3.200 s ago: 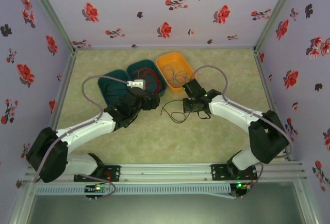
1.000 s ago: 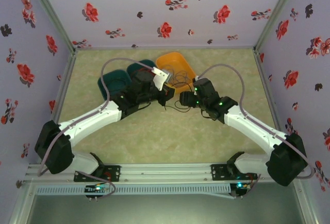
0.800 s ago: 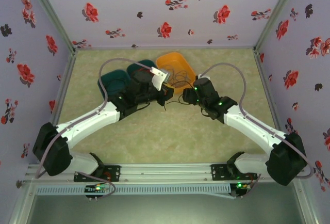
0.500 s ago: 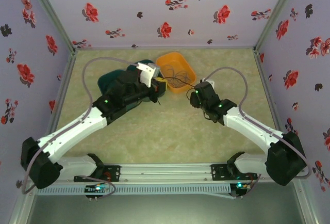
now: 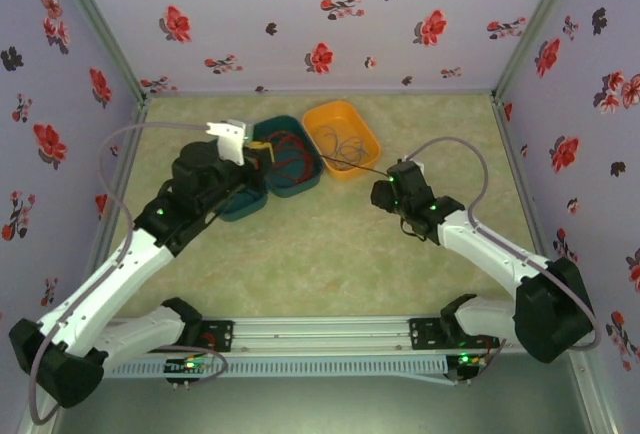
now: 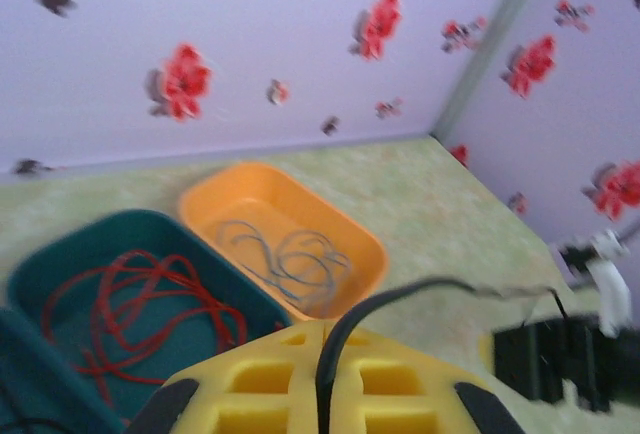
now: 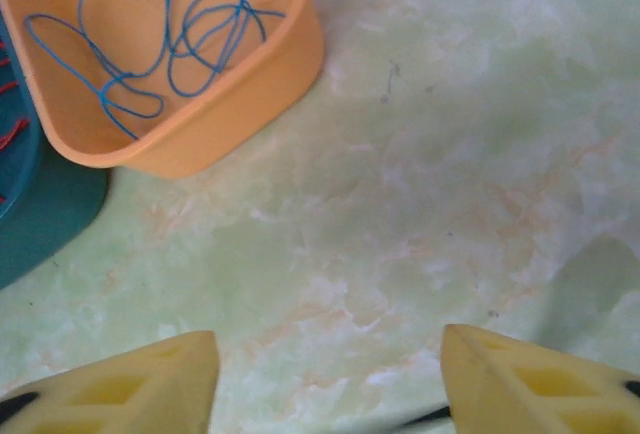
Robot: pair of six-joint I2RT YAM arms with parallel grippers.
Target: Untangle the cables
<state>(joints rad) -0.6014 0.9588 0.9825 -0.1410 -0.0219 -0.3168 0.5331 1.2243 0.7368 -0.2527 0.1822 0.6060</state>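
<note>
My left gripper [image 5: 258, 147] [image 6: 322, 329] is raised over the teal trays, its yellow fingers shut on a thin black cable [image 6: 400, 297]. That cable [image 5: 360, 164] stretches right through the air to my right gripper [image 5: 380, 194]. My right gripper [image 7: 328, 339] stands open low over bare table, and a dark bit of the cable shows by its right finger. A red cable [image 5: 290, 149] [image 6: 140, 294] lies coiled in a teal tray [image 5: 310, 176]. A blue cable [image 7: 130, 84] [image 6: 290, 259] lies in the orange tray [image 5: 370, 142] [image 7: 230, 94].
A second teal tray [image 5: 240, 209] sits left of the first, partly under my left arm. The trays stand in a row at the back middle. Flowered walls close in the table on three sides. Green marbled tabletop [image 7: 450, 154] lies right of the orange tray.
My left arm swung left and up from beside the orange tray to above the teal trays, pulling the black cable taut. My right gripper shifted slightly right and opened from nearly shut.
</note>
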